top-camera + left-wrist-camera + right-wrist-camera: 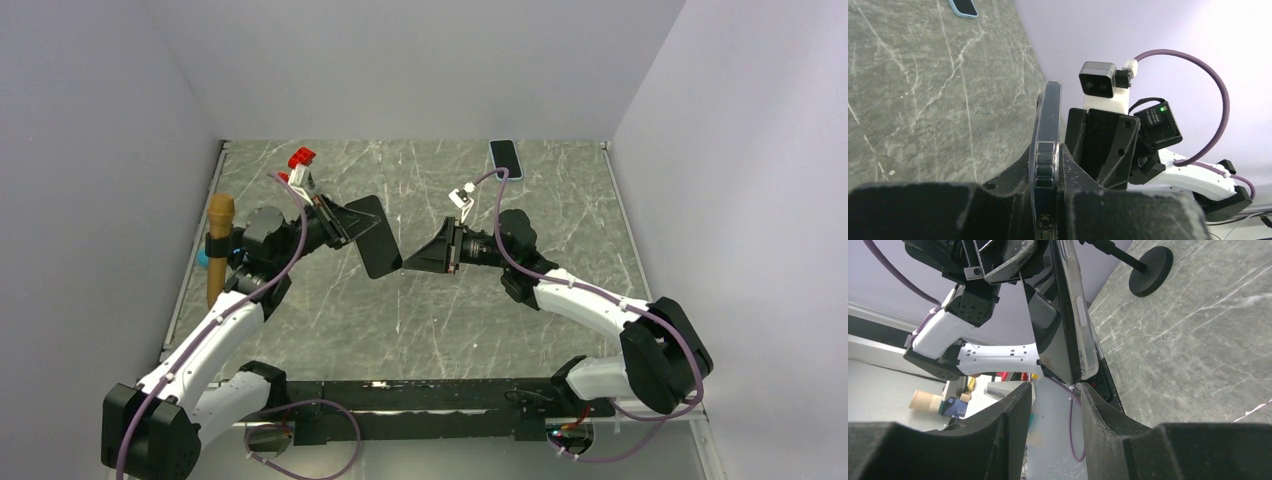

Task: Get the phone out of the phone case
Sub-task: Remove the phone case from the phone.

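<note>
My left gripper (350,225) is shut on a dark phone in a clear phone case (372,238) and holds it above the table. In the left wrist view the cased phone (1048,120) stands edge-on, clamped between my fingers (1050,162). My right gripper (412,260) is open, right at the phone's lower right corner. In the right wrist view the phone's corner (1070,340) hangs just beyond the gap between my fingertips (1054,400), not gripped. The phone sits inside the case.
A second phone in a light blue case (505,157) lies at the far edge of the table and also shows in the left wrist view (963,6). A brown cylinder (219,245) stands at the left edge. A black round stand base (1150,270) rests on the table.
</note>
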Controlling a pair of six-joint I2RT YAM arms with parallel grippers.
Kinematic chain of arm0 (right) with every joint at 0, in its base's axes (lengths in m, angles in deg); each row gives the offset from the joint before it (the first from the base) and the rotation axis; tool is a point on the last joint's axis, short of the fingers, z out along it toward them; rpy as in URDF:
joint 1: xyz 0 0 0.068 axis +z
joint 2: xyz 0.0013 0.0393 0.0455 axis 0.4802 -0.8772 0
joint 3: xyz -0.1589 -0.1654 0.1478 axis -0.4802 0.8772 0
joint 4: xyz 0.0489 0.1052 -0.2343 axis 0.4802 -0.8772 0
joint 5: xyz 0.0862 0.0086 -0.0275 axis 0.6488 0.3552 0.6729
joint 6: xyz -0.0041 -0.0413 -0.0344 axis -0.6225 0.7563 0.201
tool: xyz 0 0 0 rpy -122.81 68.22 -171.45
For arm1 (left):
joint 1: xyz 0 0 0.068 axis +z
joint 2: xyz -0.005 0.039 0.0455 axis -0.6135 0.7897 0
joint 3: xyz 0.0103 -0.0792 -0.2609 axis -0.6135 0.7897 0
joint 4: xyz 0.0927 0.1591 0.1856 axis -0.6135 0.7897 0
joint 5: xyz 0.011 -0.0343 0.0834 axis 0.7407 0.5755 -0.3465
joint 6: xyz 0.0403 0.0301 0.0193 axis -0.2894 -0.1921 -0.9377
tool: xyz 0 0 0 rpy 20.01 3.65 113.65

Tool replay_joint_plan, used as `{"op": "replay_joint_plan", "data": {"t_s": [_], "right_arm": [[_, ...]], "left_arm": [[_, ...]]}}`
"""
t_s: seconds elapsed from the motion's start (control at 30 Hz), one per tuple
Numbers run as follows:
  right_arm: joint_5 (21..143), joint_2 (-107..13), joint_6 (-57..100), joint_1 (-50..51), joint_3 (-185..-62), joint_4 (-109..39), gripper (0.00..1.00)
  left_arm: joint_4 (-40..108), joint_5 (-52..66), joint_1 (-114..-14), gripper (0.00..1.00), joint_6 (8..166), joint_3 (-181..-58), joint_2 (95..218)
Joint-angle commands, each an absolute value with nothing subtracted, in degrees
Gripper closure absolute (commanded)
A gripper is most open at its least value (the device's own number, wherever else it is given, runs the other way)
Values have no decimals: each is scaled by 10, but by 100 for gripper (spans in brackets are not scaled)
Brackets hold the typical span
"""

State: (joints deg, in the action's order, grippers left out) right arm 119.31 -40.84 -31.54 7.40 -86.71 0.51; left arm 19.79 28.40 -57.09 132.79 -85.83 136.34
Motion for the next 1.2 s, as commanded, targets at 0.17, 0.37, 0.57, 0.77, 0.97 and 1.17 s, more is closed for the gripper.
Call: {"op": "replay_joint_plan", "data": {"t_s": [0.17, 0.37, 0.57, 0.77, 0.97, 1.17], "right_arm": [[1218, -429, -356, 75, -894, 107, 58], [1231, -447, -419, 76, -892, 193, 68], [1240, -497, -463, 83, -915, 266, 68], [1252, -555, -501, 83, -959, 325, 78], [1259, -568, -540, 78, -942, 367, 100], [1263, -579, -614, 68, -922, 445, 100]], "left_arm": [[67, 331, -567, 100, 1392, -850, 1382], [61, 340, -567, 100, 1395, -845, 1393], [53, 351, -594, 100, 1397, -845, 1413], [53, 357, -622, 100, 1386, -837, 1414], [117, 369, -609, 61, 1318, -844, 1374], [150, 380, -574, 22, 1271, -819, 1312]]}}
